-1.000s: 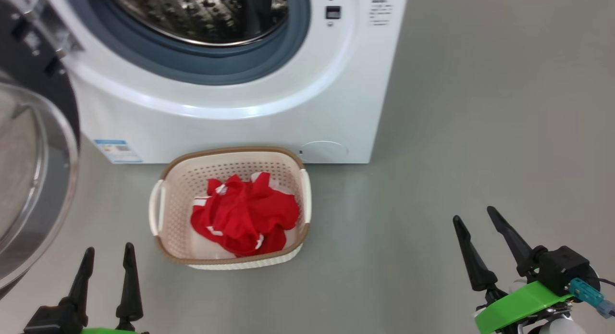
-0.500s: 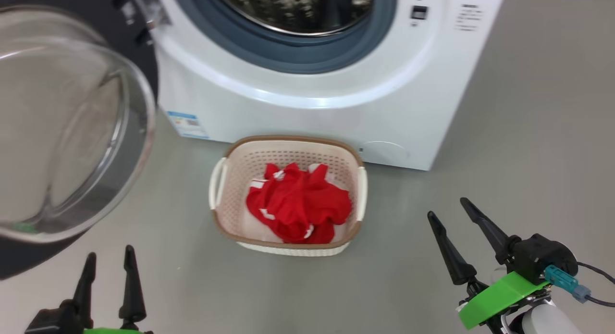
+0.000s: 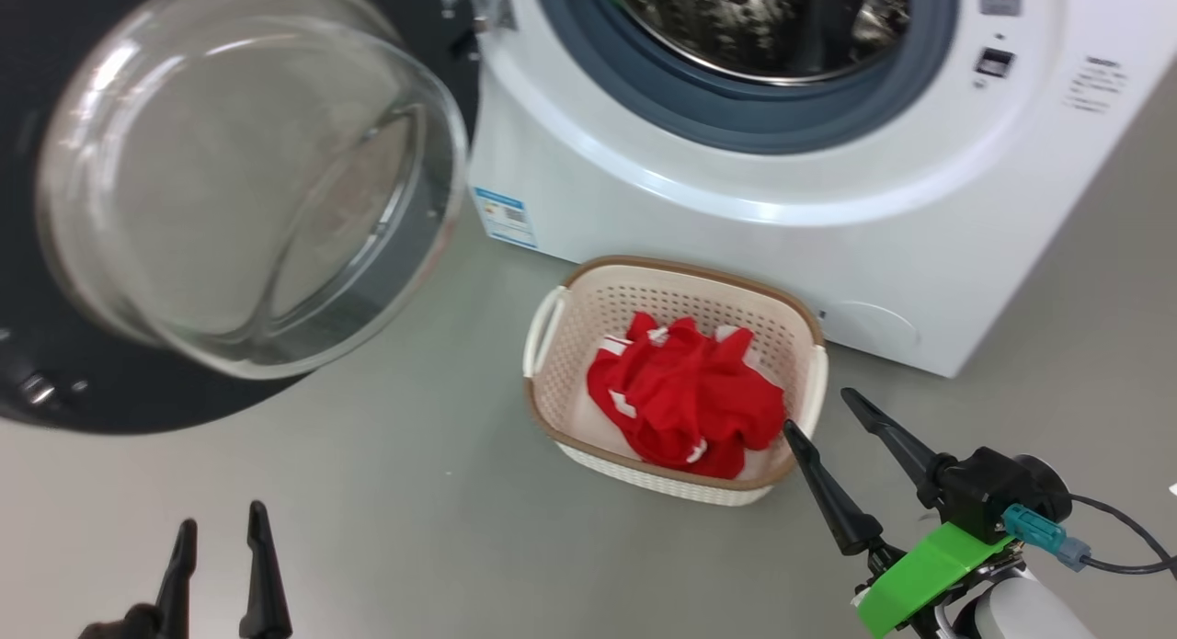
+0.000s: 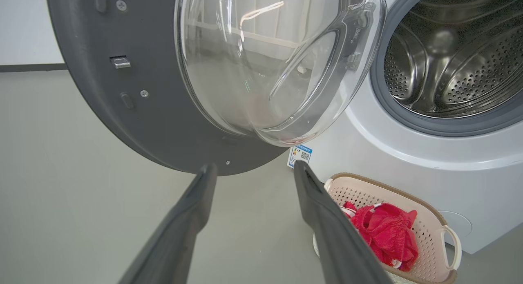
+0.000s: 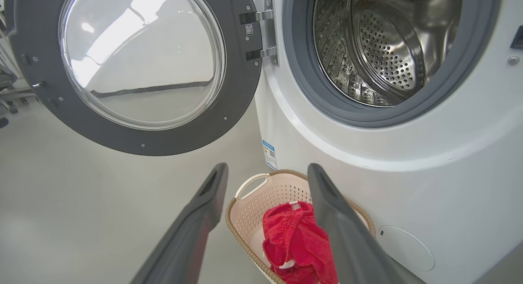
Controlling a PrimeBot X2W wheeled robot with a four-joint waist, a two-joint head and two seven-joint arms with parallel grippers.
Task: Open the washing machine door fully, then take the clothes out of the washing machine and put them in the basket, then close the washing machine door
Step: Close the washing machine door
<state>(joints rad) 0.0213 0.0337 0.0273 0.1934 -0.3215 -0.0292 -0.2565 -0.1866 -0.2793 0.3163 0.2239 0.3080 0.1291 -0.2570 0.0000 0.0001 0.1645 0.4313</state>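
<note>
I am holding my left gripper (image 3: pixel 222 519) at seven o'clock in my head view, its two dark fingers spread wide, carrying nothing and pointing toward twelve. Above it, at ten o'clock, the washing machine door (image 3: pixel 248 179) is hanging swung open on its hinge, its clear glass bowl bulging toward me inside the black rim. From my left wrist, the door is sitting at twelve o'clock beyond my fingertips. The washing machine (image 3: pixel 736 225) is standing at one o'clock, and the part of its steel drum (image 3: pixel 763 23) that I am seeing is showing bare metal. A small blue label (image 3: pixel 504 218) is sticking to the machine's front at the lower corner nearest the door. On the grey floor (image 3: pixel 414 492) just in front of the machine, the basket (image 3: pixel 552 345) is sitting slightly toward four o'clock of centre. The clothes (image 3: pixel 685 405) are lying crumpled inside it, red with white trim. I am holding my right gripper (image 3: pixel 818 409) at five o'clock, fingers spread wide and empty, its tips pointing toward eleven and sitting near the basket's right end.
</note>
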